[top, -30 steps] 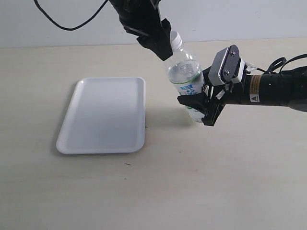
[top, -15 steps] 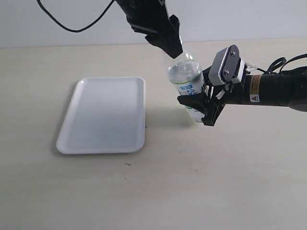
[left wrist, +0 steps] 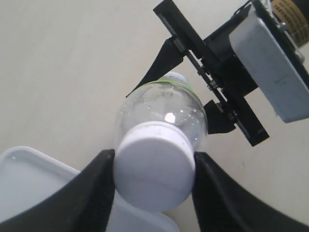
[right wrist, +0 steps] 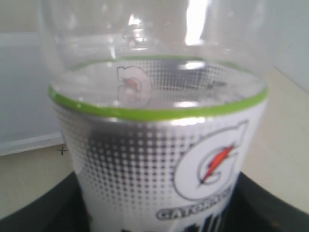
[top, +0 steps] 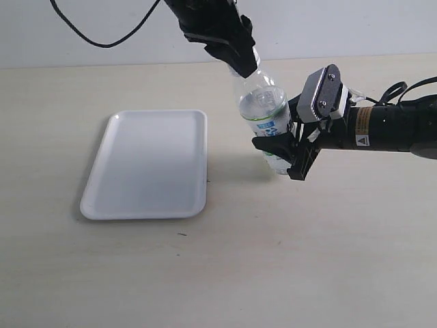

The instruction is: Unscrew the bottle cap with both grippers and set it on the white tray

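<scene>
The clear bottle (top: 263, 109) stands tilted just above the table, and my right gripper (top: 285, 147) is shut on its labelled lower half. In the right wrist view the dotted white label with a green band (right wrist: 154, 159) fills the space between the dark fingers (right wrist: 43, 212). My left gripper (top: 237, 56) comes down from above and hides the bottle cap in the exterior view. The left wrist view shows the white bottle cap (left wrist: 154, 166) still on the bottle's neck. There my left gripper (left wrist: 153, 169) is shut on it, a black finger (left wrist: 96, 193) pressing each side. The white tray (top: 147, 164) lies left of the bottle.
The beige table (top: 273, 260) carries only the tray and the bottle. The right arm's grey plate (top: 319, 92) and yellowish label (top: 362, 126) sit right of the bottle. A black cable (top: 102, 37) hangs at the back left. The tray's corner (left wrist: 29, 188) lies below the cap.
My left gripper has moved right and over the cap, which showed beside it a second ago. The bottle, right gripper and tray have stayed put.
</scene>
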